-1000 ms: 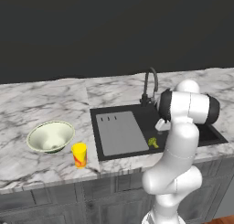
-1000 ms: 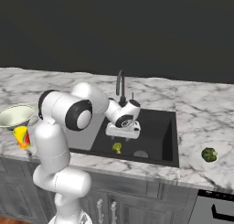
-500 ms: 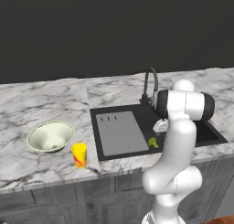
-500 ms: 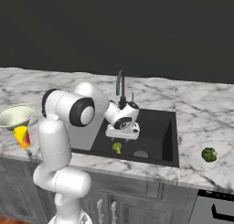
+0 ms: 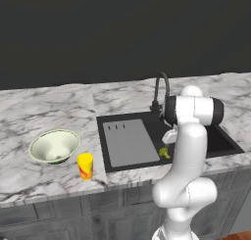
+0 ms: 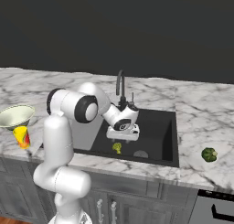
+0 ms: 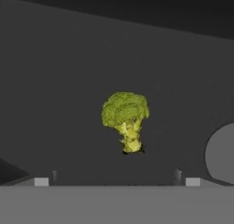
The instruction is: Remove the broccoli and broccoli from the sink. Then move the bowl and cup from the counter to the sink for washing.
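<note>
My pincer (image 6: 122, 135) hangs wide open and holds nothing, low over the black sunken sink (image 6: 157, 122). Right under it, on the sink floor, lies the small yellowish-green broccoli piece (image 7: 125, 118), with its pale stalk pointing toward my pincer tips. To do this step well, I think I should go straight down, keep the piece in the middle between the two tips, and squeeze on the bushy top (the stalk looks thin and could slip). I should keep away from the round grey drain (image 7: 221, 154) beside it.

The other, darker green broccoli piece (image 6: 209, 154) already sits on the white marble table (image 6: 210, 127) right of the sink. The wide pale cream-green bowl (image 5: 54, 146) and the small yellow cup with a red mark (image 5: 85, 165) stand close together on the table, left of the sink. The dark bent tap (image 5: 161, 89) rises behind the sink. The wall behind is dark.
</note>
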